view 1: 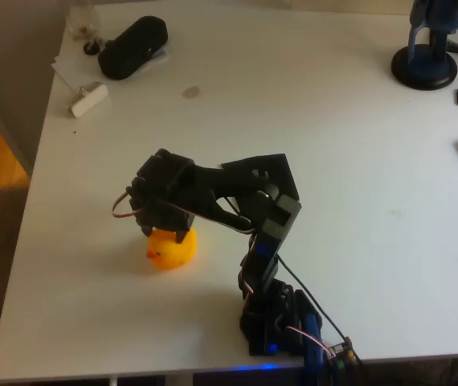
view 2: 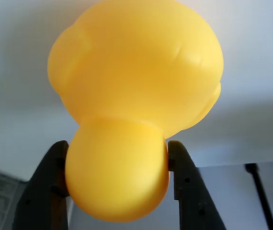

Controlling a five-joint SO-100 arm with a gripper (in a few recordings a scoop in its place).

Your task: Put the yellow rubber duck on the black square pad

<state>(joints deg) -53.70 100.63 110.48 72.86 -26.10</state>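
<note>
The yellow rubber duck [view 1: 170, 248] is at the left-centre of the white table [view 1: 357, 185], its beak pointing left in the overhead view. My black gripper [view 1: 163, 219] reaches down onto it from above and covers its top. In the wrist view the duck [view 2: 131, 86] looms large, and the two dark fingers [view 2: 187, 191] press against either side of its rounded head, so the gripper [view 2: 117, 175] is shut on it. Whether the duck rests on the table or hangs just above it, I cannot tell. The black square pad is out of view.
A bulky black oblong case [view 1: 132, 47] lies at the back left beside a small white object [view 1: 88, 99] and some papers. A dark round stand [view 1: 424, 66] sits at the back right. The arm's base [view 1: 281, 326] is at the front edge.
</note>
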